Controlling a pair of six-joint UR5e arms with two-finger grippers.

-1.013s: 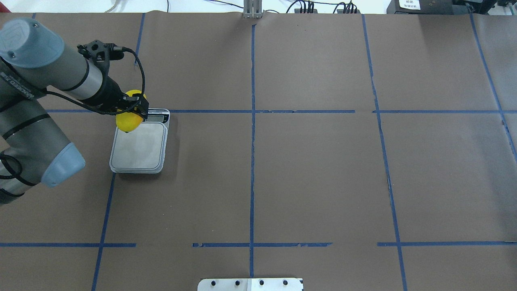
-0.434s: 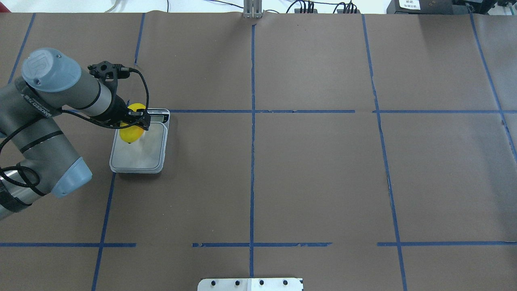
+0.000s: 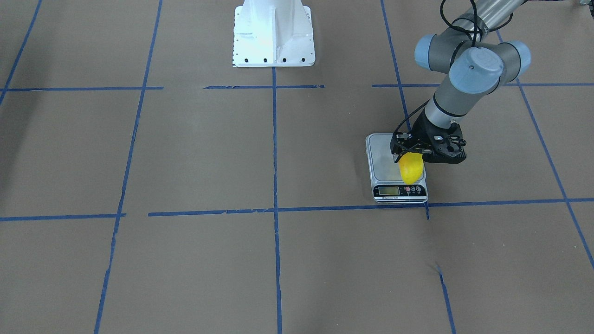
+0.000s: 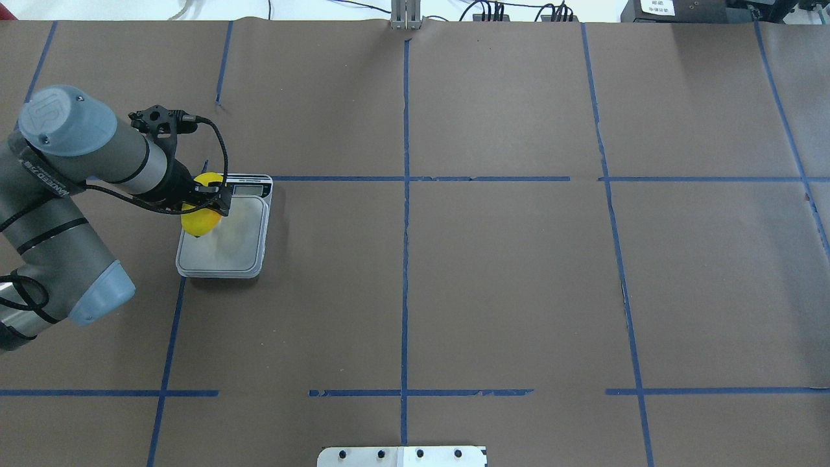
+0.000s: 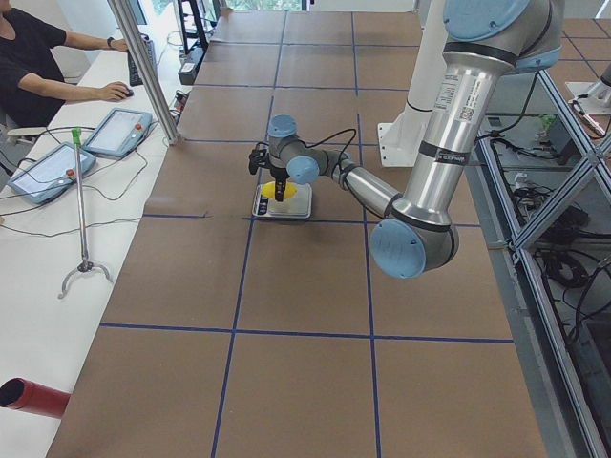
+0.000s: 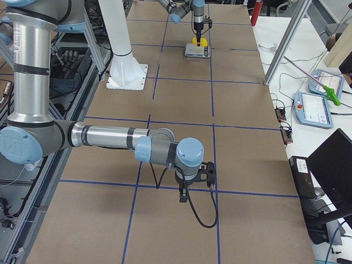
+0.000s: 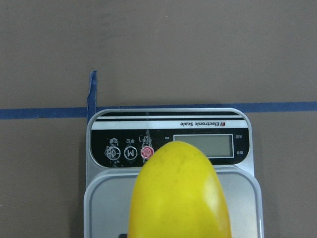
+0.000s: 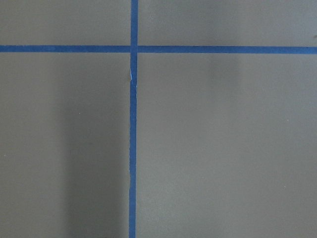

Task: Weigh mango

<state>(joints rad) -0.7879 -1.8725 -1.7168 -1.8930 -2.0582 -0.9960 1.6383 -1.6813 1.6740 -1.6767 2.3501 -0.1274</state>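
The mango [image 4: 200, 219] is bright yellow and oval, and my left gripper [image 4: 209, 199] is shut on its upper end. It hangs point down over the far left part of the grey scale [image 4: 227, 250], low above the platform; I cannot tell if it touches. In the front-facing view the mango [image 3: 411, 170] hangs under the gripper [image 3: 408, 152], just behind the scale's display [image 3: 389, 190]. The left wrist view shows the mango [image 7: 179, 193] in front of the display [image 7: 208, 145]. My right gripper [image 6: 195, 179] hovers low over bare paper far from the scale; I cannot tell whether it is open or shut.
Brown paper with blue tape lines [image 4: 405, 259] covers the table. The white robot base [image 3: 273, 32] stands at the middle of the robot's side. An operator [image 5: 38, 67] sits at a side bench with tablets. A red cylinder [image 5: 33, 398] lies on that bench.
My left arm has come down and toward the robot with the mango, from over the scale's display end to low over the platform.
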